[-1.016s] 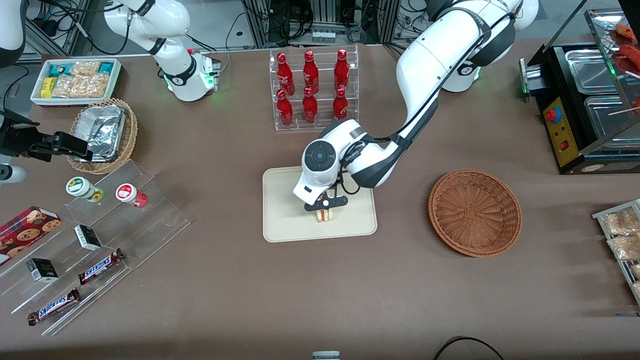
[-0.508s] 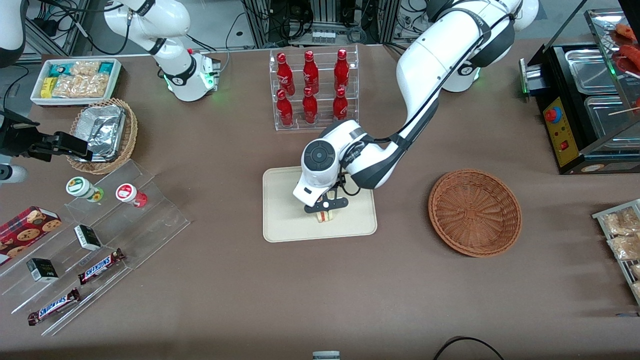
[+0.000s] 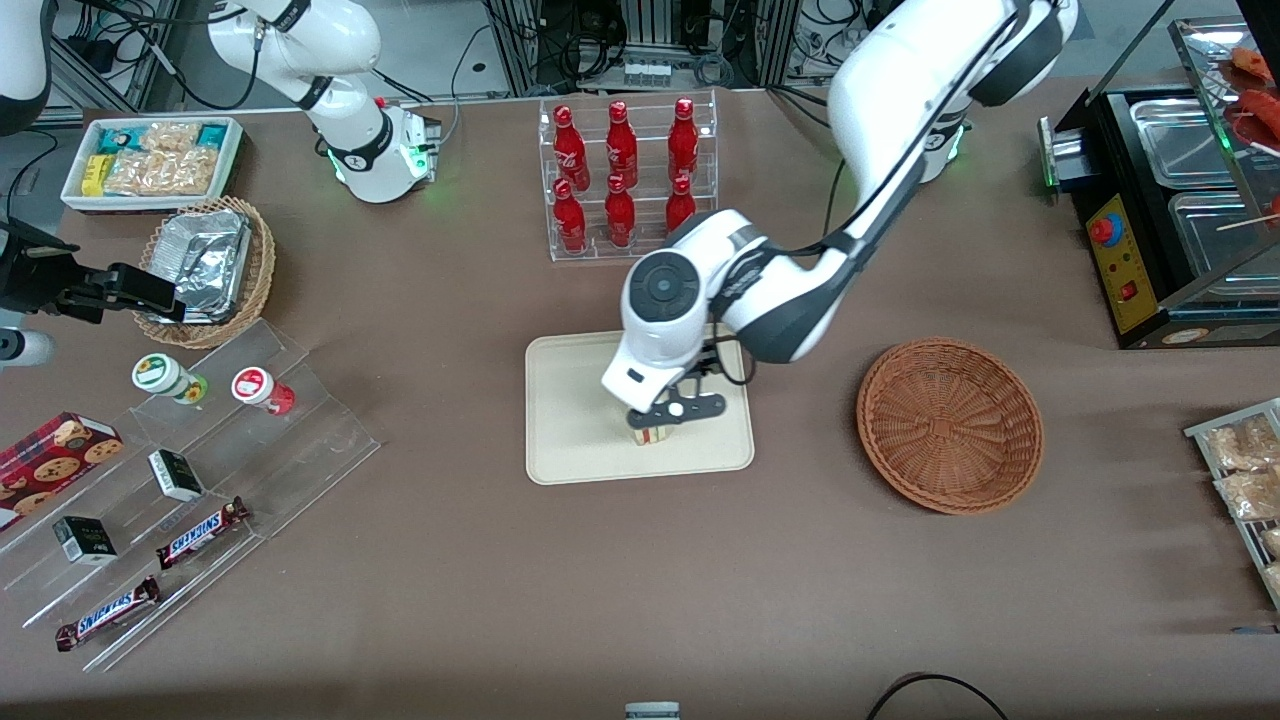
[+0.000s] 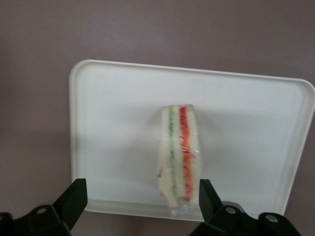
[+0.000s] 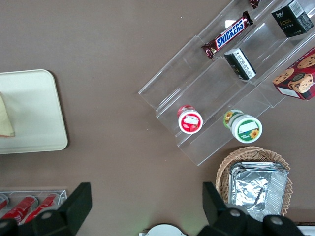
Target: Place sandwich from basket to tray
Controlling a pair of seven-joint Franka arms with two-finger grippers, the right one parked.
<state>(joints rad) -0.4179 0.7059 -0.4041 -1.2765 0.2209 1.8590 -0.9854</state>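
Sandwich (image 4: 179,156) sits on the tray (image 3: 570,420), standing on edge with the red and green filling facing up, near the middle. Claw (image 3: 668,412) hovers right above it, fingers (image 4: 73,200) spread wide and not touching the bread. Basket (image 3: 950,424) sits on the worktop beside the tray, toward the working arm's end, nothing in it.

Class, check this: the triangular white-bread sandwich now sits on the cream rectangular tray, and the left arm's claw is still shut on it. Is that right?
Not quite. The triangular white-bread sandwich does sit on the cream rectangular tray, but the left arm's claw is open, not shut: the left wrist view shows its fingers spread wide, clear of the bread. The claw hovers above the sandwich.
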